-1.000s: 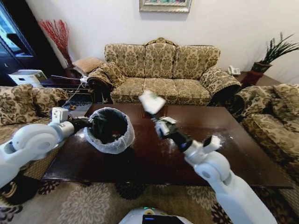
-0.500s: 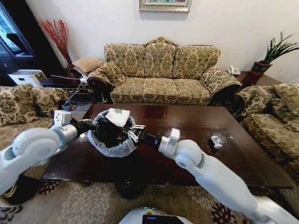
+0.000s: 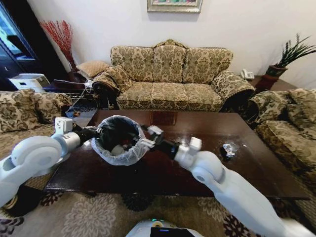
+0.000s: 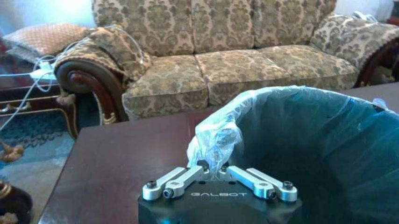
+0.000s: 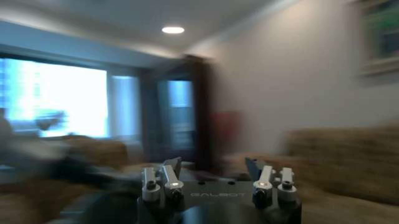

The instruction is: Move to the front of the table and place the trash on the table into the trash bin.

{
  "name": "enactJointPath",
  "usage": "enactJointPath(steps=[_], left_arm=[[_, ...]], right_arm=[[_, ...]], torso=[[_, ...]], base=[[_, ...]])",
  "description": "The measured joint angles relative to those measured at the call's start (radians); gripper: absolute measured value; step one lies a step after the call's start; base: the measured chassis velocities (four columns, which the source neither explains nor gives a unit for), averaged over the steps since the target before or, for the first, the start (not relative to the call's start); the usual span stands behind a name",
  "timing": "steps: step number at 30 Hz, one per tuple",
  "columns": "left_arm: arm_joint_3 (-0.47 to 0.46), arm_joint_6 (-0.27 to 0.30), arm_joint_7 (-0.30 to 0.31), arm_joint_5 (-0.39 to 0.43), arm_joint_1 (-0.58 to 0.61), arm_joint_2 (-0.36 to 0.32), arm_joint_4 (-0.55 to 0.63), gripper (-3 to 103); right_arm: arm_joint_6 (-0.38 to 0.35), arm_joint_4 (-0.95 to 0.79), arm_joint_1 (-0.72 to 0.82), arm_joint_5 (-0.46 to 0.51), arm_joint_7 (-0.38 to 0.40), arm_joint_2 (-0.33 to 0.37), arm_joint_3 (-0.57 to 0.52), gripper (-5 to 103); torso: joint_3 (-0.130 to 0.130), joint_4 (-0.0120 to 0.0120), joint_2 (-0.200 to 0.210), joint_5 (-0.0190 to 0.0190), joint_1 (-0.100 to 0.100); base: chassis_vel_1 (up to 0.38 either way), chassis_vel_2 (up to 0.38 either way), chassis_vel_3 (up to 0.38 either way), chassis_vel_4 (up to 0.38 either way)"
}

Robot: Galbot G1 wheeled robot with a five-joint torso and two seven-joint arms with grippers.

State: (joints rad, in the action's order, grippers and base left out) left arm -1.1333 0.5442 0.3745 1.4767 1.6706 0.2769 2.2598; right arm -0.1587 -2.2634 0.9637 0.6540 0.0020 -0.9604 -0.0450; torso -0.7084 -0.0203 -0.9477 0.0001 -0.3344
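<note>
The black trash bin (image 3: 118, 138), lined with a white bag, stands on the left part of the dark wooden table (image 3: 163, 170). My left gripper (image 3: 93, 132) is shut on the folded bag at the bin's rim (image 4: 212, 154). My right gripper (image 3: 147, 134) hovers at the bin's opposite rim. In the right wrist view the right gripper (image 5: 212, 175) is open with nothing between its fingers. A white piece of trash (image 3: 117, 149) lies inside the bin. A crinkled wrapper (image 3: 228, 149) lies on the table's right side.
A patterned sofa (image 3: 170, 74) stands behind the table, with armchairs at left (image 3: 24, 106) and right (image 3: 289, 118). A potted plant (image 3: 286, 59) sits at the back right. Patterned carpet (image 3: 94, 215) lies before the table's near edge.
My right arm swung left, carrying a white piece from above the table to over the bin. The piece now lies in the bin and the gripper is empty beside the rim.
</note>
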Motion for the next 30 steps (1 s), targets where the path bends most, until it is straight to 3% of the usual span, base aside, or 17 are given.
enactJointPath(steps=[1,2,4,5,7,9,10,11,19,24,30], left_arm=[[0.0,0.0,0.0,0.0,0.0,0.0,0.0,1],[0.0,0.0,0.0,-0.001,-0.002,0.006,-0.001,1],[0.0,0.0,-0.001,-0.002,-0.003,0.014,-0.001,1],[0.0,0.0,-0.001,-0.002,-0.003,0.014,-0.001,1],[0.0,-0.001,-0.001,-0.004,-0.003,0.019,0.001,1],[0.0,0.0,-0.001,-0.004,-0.003,0.02,0.003,1],[0.0,0.0,-0.002,-0.004,-0.002,0.02,0.004,1],[0.0,-0.001,-0.002,-0.004,-0.002,0.021,0.006,1],[-0.005,-0.002,0.001,-0.004,0.005,0.021,0.03,1],[-0.011,-0.002,0.001,-0.002,0.007,0.022,0.034,1],[-0.011,-0.002,0.002,-0.001,0.01,0.029,0.035,1]], right_arm=[[0.0,0.0,0.0,0.0,0.0,0.0,0.0,68],[0.009,0.014,0.085,-0.035,0.031,-0.021,-0.067,68],[0.033,0.072,0.271,-0.061,0.074,-0.076,-0.202,79],[0.033,0.072,0.271,-0.061,0.074,-0.076,-0.202,79],[0.073,0.149,0.399,-0.062,0.093,-0.125,-0.327,90],[0.09,0.186,0.434,-0.061,0.097,-0.145,-0.383,90],[0.099,0.221,0.452,-0.055,0.102,-0.16,-0.425,98],[0.106,0.284,0.461,-0.04,0.122,-0.179,-0.479,100],[0.154,0.555,0.352,-0.029,0.216,-0.19,-0.548,100],[0.178,0.636,0.303,-0.053,0.238,-0.198,-0.539,100],[0.2,0.736,0.249,-0.083,0.254,-0.204,-0.525,100]], torso=[[0.0,0.0,0.0,0.0,0.0],[0.0,-0.0001,0.0,0.0,0.0],[0.0,0.0002,0.0,0.0002,0.0],[0.0,0.0002,0.0,0.0002,0.0],[0.0,0.0004,0.0,0.0003,0.0],[0.0,0.0004,0.0,0.0002,0.0],[0.0,0.0005,0.0,-0.0001,0.0],[0.0,0.0004,0.0,-0.0001,0.0],[0.0,-0.0001,0.0,-0.0007,0.0],[0.0,0.0,0.0,0.0017,0.0],[0.0,0.0004,0.0,-0.0002,0.0]], base=[[0.0,0.0,0.0,0.0],[0.0,0.0,0.0,0.0],[0.0,0.0,0.0,0.0],[0.0,0.0,0.0,0.0],[0.0,0.0,0.0,0.0],[0.0,0.0,0.0,0.0],[0.0,0.0,0.0,0.0],[0.0,0.0,0.0,0.0],[-0.089,-0.088,0.099,0.093],[-0.166,-0.15,0.145,0.146],[-0.053,-0.063,0.023,0.023]])
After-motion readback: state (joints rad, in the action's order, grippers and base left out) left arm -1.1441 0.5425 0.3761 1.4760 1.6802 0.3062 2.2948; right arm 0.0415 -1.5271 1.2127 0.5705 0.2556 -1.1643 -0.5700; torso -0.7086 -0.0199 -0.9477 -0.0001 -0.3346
